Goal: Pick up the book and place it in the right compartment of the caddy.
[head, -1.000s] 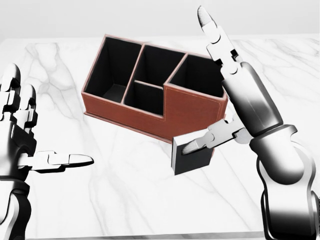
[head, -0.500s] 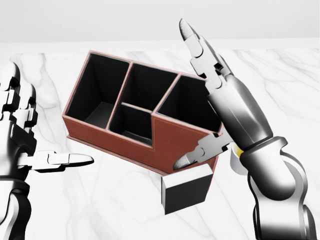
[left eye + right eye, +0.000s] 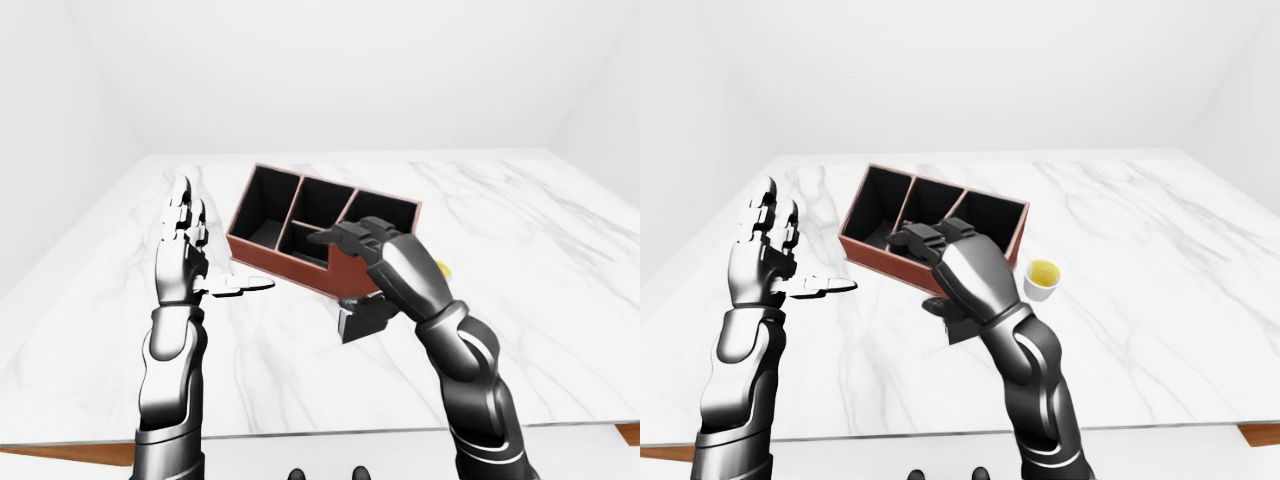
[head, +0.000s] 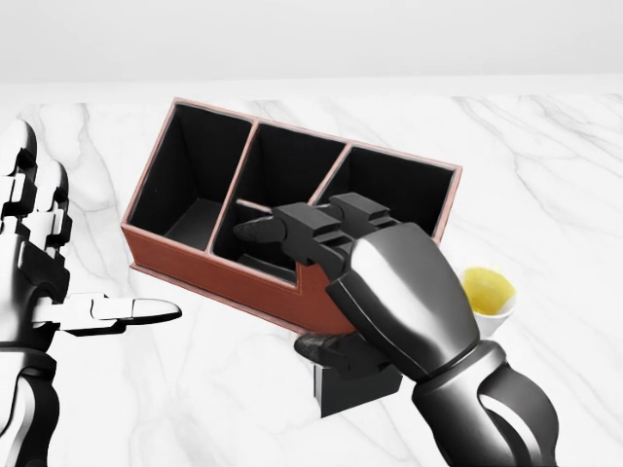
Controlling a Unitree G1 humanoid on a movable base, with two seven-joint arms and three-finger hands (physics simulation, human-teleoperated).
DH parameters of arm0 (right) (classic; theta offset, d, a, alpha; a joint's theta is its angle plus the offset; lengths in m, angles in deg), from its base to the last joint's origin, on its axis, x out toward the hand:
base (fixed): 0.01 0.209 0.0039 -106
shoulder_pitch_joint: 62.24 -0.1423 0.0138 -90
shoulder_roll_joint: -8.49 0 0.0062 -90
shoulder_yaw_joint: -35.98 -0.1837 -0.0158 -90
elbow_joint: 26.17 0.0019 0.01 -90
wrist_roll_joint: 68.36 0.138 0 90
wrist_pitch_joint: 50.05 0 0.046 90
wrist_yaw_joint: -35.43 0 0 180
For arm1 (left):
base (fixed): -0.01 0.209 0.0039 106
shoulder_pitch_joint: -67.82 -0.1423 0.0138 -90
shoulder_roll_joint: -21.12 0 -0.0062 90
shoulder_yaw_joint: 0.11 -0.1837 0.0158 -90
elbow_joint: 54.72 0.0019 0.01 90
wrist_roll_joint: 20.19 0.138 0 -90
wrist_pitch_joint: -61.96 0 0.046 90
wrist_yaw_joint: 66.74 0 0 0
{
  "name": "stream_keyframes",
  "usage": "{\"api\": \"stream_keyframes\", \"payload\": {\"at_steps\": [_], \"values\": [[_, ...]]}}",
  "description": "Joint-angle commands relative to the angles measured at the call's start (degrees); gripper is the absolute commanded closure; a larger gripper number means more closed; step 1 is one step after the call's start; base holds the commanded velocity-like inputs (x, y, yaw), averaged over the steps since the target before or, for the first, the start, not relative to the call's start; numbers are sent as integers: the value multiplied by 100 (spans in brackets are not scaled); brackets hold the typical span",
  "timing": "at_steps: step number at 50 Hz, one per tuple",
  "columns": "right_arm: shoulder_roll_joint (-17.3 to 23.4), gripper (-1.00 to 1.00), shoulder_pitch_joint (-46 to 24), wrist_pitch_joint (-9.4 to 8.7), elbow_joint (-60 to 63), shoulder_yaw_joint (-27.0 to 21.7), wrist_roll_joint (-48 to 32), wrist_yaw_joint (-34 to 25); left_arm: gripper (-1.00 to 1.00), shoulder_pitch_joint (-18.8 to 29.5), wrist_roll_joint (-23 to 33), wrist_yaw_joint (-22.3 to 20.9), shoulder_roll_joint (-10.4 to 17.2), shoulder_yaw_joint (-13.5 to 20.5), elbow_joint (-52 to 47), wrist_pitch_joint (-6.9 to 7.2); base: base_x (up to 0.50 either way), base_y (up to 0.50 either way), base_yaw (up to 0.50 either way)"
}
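My right hand (image 4: 389, 302) open and empty above the dark book (image 4: 355, 384), which stands just before the caddy's near wall | left hand (image 4: 44, 263) spread open, holding nothing | caddy (image 4: 209, 268) mid-table (image 3: 560, 300), compartments empty | yellow-filled cup (image 4: 490, 295) beside its right end

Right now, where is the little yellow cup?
In the head view the cup sits on the table at the right, just right of the caddy and beside the right hand.
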Motion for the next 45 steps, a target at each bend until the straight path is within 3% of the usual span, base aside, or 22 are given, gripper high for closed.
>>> {"api": "stream_keyframes", "payload": {"at_steps": [1,6,14,25,45], "values": [[-138,-23,629,83,0,501,-1426,114,-100,-3,-10,4,-3,0,-3,0,0,0,0],[-165,-15,813,83,-63,710,-1921,60,-100,-2,-10,8,-1,-2,17,0,0,0,0],[-150,-18,1125,83,-267,1018,-2315,-47,-100,-13,-7,2,-8,-8,22,0,0,0,0],[-168,-24,1038,83,-872,1174,-2614,34,-100,5,-43,25,-5,4,38,0,0,0,0],[-176,-24,280,83,-2279,725,-2921,273,-100,21,-92,61,7,18,68,0,0,0,0]]}}
